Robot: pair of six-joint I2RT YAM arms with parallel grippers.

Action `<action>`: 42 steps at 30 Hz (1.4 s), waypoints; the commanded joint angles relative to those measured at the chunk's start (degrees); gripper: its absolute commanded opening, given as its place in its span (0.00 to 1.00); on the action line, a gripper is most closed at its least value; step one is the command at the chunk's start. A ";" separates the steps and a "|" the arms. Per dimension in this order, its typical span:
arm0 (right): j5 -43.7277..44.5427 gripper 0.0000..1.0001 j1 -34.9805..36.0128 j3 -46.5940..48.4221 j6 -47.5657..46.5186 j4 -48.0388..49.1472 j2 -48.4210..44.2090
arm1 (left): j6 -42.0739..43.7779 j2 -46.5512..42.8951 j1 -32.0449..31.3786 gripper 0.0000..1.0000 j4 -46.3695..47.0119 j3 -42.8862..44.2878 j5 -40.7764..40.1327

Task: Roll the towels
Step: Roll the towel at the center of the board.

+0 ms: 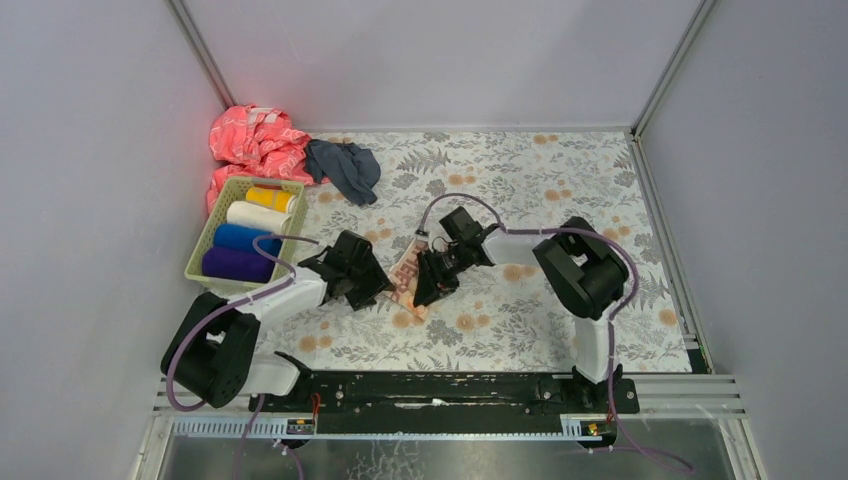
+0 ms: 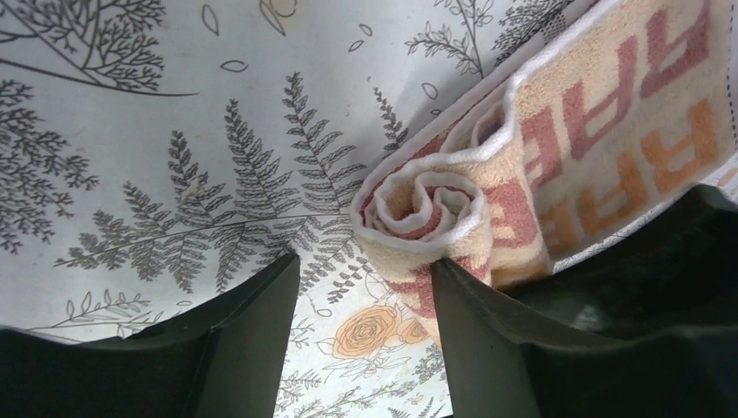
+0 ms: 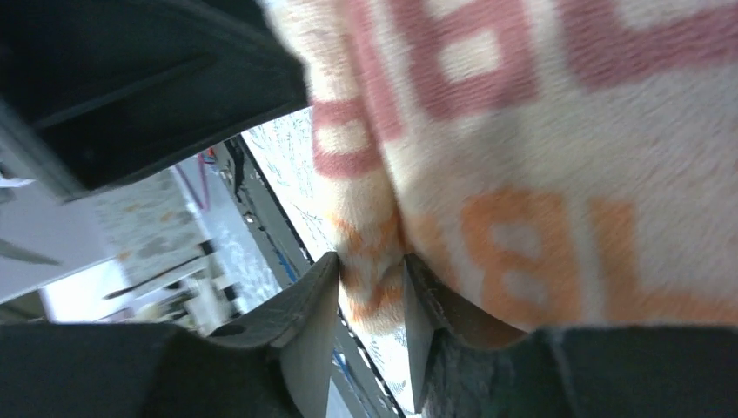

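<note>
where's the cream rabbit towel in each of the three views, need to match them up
top external: cream towel mid-table, between left gripper and right gripper.
left wrist: right half, its rolled end facing the camera.
right wrist: fills the upper right, a fold between the jaws.
shared landmark: the floral covering, under the towel in all three.

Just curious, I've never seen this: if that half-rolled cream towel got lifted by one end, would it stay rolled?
Probably not. The cream towel looks soft and floppy; its spiral end is loosely wound, so it would likely sag and unwind. Its looped pile looks grippy rather than slippery, and probably light.
</note>
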 commanded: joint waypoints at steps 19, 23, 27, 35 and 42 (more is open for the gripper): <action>62.71 0.61 26.31 -7.59 -36.75 2.86 -19.18 | -1.18 2.62 1.96 0.57 3.37 -5.26 -1.14; 68.95 0.59 28.39 -7.50 -39.31 5.02 -15.70 | -1.08 2.58 2.09 0.57 3.30 -5.08 -1.00; 68.79 0.52 28.53 -7.37 -39.62 6.00 -13.68 | -0.91 2.34 2.24 0.57 3.06 -5.11 -1.00; 45.61 0.13 23.44 -6.86 -32.21 4.10 -17.30 | -1.40 -3.07 3.03 0.60 2.18 -6.19 -0.25; 16.01 0.09 9.95 -13.04 -15.88 17.78 -18.97 | -2.80 -13.98 3.27 0.66 -1.28 -7.31 -0.67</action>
